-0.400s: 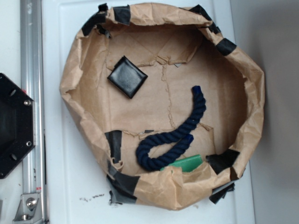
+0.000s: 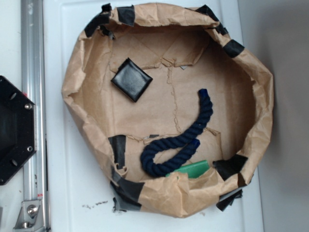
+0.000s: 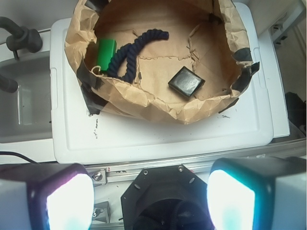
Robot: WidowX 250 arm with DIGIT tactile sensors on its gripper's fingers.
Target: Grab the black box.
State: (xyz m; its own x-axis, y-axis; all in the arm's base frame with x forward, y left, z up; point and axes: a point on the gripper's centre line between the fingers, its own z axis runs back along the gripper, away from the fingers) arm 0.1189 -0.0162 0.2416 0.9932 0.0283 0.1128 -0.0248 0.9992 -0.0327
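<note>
Paper bin (image 2: 77, 72): 1 black box (image 2: 131, 79), 1 blue rope (image 2: 181, 140), 1 green block (image 2: 190, 169). Pincer (image 3: 151, 191) wide open, empty.

The black box (image 2: 131, 79) lies flat near the upper-left wall of the brown paper basin (image 2: 251, 77); a blue rope (image 2: 179, 137) curls toward its lower edge; a green block (image 2: 192, 169) touches the rope's loop.

Soft even light; near fingers (image 3: 230, 199) blurred, glaring.
</note>
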